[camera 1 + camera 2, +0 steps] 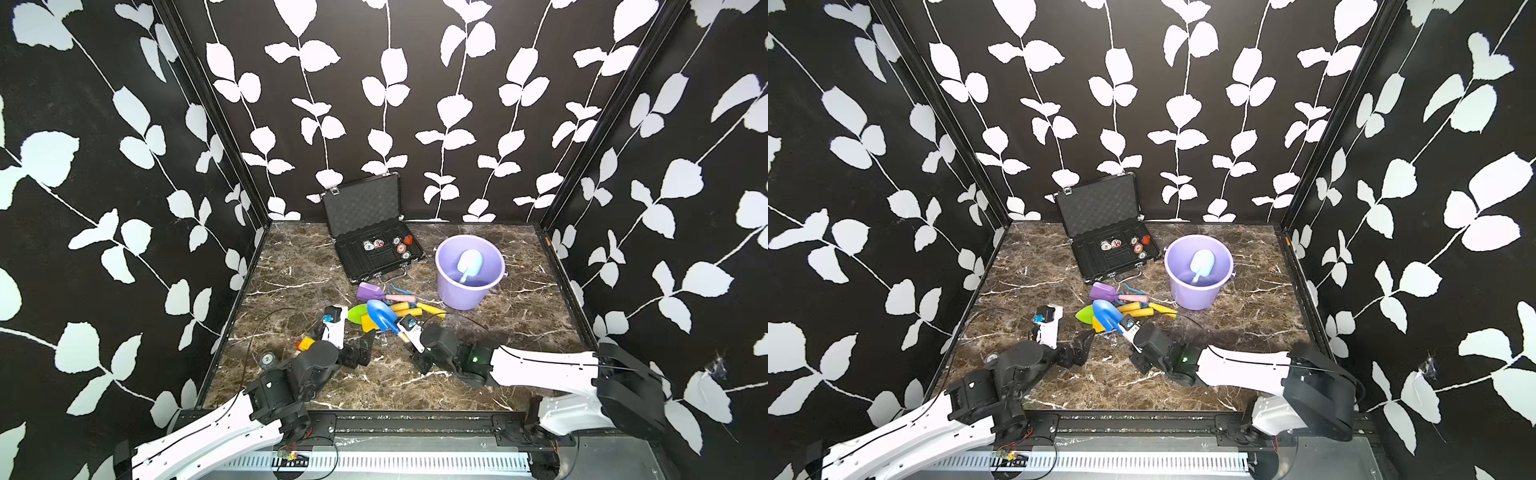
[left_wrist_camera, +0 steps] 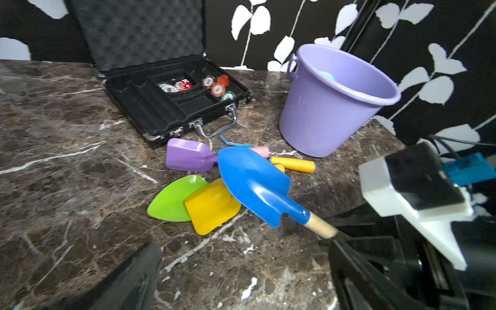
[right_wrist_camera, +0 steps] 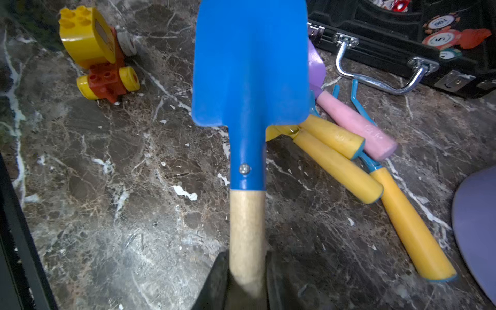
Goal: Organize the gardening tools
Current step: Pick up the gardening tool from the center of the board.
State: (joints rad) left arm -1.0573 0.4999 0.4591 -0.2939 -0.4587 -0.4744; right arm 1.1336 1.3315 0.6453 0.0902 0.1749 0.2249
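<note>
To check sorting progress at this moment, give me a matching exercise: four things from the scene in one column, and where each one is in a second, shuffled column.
Things
1. blue spade
2. pale-blue scoop
3. purple scoop
4. chips

Places
A. inside the bucket
B. in the black case
C. lying on the table just in front of the case
D. held by its wooden handle in the right gripper

Pairs: 1-D, 2-A, 3-C, 4-B
</note>
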